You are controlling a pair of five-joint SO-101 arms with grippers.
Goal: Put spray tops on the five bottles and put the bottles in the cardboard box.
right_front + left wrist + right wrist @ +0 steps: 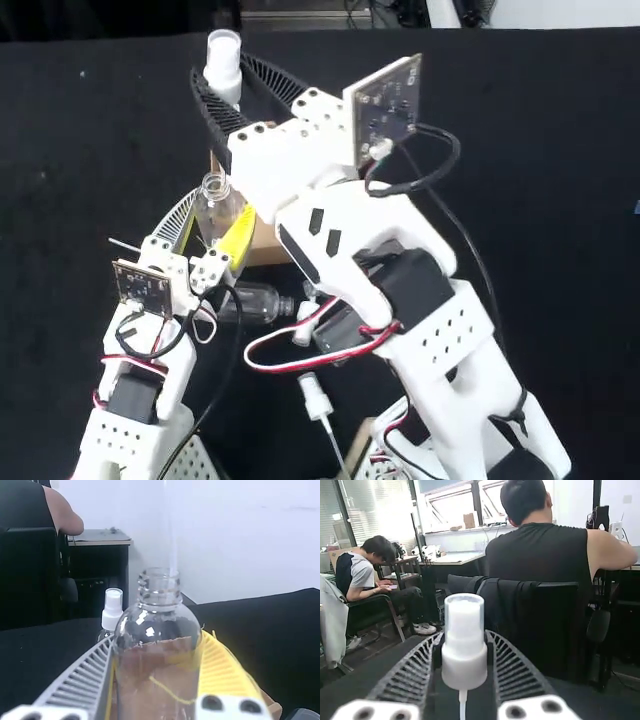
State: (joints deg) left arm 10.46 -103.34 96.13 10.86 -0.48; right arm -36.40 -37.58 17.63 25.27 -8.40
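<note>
My left gripper is shut on a clear upright bottle with an open threaded neck, held between a grey finger and a yellow finger. A thin clear tube rises straight up from that neck. Above and beyond it, my right gripper is shut on a white spray top, nozzle up, its tube hanging down between the black ribbed fingers. The cardboard box sits just behind the held bottle, mostly hidden by the right arm.
A second clear bottle lies on its side on the black table between the arms. A loose spray top with its tube lies nearer the front. Another white spray top stands behind the held bottle. People sit at desks behind.
</note>
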